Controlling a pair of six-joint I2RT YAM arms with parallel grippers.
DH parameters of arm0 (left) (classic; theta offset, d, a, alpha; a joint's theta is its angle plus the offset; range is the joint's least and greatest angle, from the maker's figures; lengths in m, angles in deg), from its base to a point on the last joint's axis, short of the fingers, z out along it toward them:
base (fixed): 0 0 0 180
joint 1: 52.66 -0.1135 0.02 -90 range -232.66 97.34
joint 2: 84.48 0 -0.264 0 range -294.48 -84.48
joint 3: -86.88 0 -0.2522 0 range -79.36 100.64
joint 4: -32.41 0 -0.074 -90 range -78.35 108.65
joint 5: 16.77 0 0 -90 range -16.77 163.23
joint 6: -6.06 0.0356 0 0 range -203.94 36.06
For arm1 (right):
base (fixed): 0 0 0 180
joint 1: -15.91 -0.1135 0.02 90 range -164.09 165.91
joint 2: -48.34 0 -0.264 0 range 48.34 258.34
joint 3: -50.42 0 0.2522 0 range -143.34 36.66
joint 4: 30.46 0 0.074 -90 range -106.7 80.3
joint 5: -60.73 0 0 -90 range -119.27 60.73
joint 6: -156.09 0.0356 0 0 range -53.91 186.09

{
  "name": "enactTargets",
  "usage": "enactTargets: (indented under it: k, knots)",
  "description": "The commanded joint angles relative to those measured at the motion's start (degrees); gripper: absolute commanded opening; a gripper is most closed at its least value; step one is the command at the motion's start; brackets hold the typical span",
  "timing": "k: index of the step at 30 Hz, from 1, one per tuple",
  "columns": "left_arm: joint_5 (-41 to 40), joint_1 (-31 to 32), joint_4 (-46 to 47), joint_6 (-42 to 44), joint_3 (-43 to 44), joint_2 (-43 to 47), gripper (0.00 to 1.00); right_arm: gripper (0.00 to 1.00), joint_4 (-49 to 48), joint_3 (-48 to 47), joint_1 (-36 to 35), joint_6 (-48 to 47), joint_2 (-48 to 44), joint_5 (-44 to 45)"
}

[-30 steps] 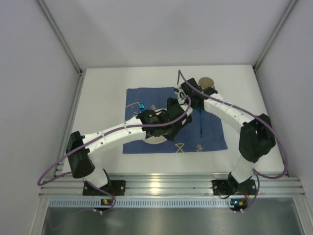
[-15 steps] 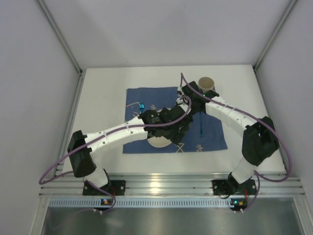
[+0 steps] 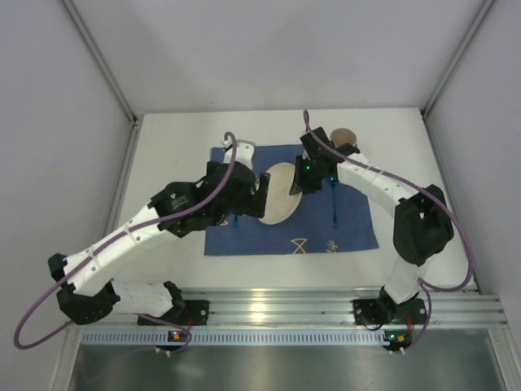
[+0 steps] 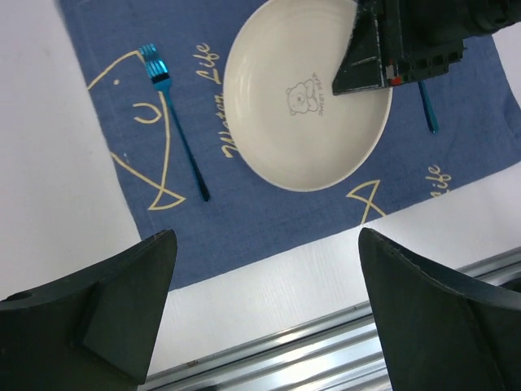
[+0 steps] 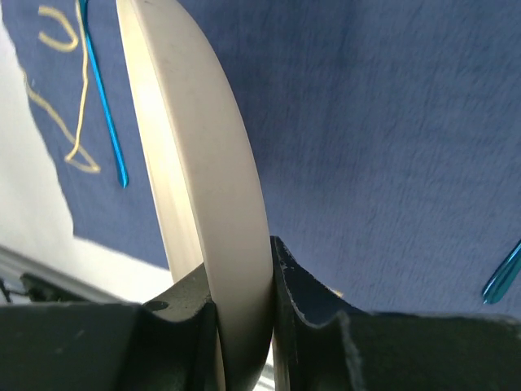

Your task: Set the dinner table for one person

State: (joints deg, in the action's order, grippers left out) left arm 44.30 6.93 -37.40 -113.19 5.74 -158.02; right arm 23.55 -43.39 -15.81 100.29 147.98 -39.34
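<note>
The white worktop (image 3: 171, 155) carries a dark blue placemat (image 3: 326, 232) at frame centre. A tan cup (image 3: 344, 137) stands directly on the worktop near the placemat's upper right corner.

The dark blue placemat (image 4: 269, 224) carries gold handwriting-style script that reads "Water Life". In the left wrist view it runs sideways just beside the left rim of the plate (image 4: 269, 138). A 2nd gold script sits near the mat's lower right corner, and only the ending "ife" can be made out. At the plate's centre is a small grey bear drawing (image 4: 299, 99) with 2 short lines of capitals beside it, too small to read. From the top view, the mat's gold lettering is too small to read.
</note>
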Motion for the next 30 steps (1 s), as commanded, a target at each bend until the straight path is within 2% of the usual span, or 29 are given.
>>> enactTargets:
  k: [1,6,9,10,12,13,15,16,19,26,30]
  knots:
    - [-3.6,-1.0,-5.1,-3.4,0.8,3.8,0.98,0.0,-4.8,-4.3,0.8,1.0,1.8,6.5]
    - [-4.2,-1.0,-9.4,-6.0,0.7,5.7,0.98,0.0,-6.2,-4.0,0.7,2.1,4.4,9.0]
    - [-4.8,-1.1,-10.0,-6.7,0.6,6.5,0.98,0.07,-6.0,-3.2,0.6,1.5,5.7,9.8]
    - [-4.9,-1.1,-9.9,-6.7,0.4,6.7,0.98,0.23,-5.7,-3.0,0.6,1.1,5.9,9.9]
    - [-5.0,-1.1,-9.9,-6.6,0.3,6.7,0.98,0.38,-5.2,-2.4,0.5,0.4,6.1,9.8]
    - [-4.8,-1.1,-9.7,-6.5,0.2,6.3,0.98,0.52,-4.8,-2.0,0.4,0.0,5.9,12.1]
    - [-4.3,-1.1,-8.9,-5.7,0.0,5.9,0.98,0.65,-4.4,-1.6,0.5,-0.5,5.4,13.0]
    - [-4.0,-1.1,-8.5,-5.4,-0.1,5.1,0.98,0.75,-3.9,-1.6,0.5,-0.8,5.0,14.4]
    - [-3.3,-1.1,-6.7,-4.0,-0.1,3.6,0.97,0.79,-2.7,-1.9,0.5,-1.8,4.2,15.8]
    - [-0.6,-2.5,-1.7,-0.9,-0.1,-0.4,0.98,0.81,1.9,-4.2,0.5,-5.1,0.3,19.8]
    - [2.3,-6.3,1.4,0.2,-1.2,-0.9,0.98,0.88,5.0,-5.1,0.5,-6.9,-4.5,21.6]
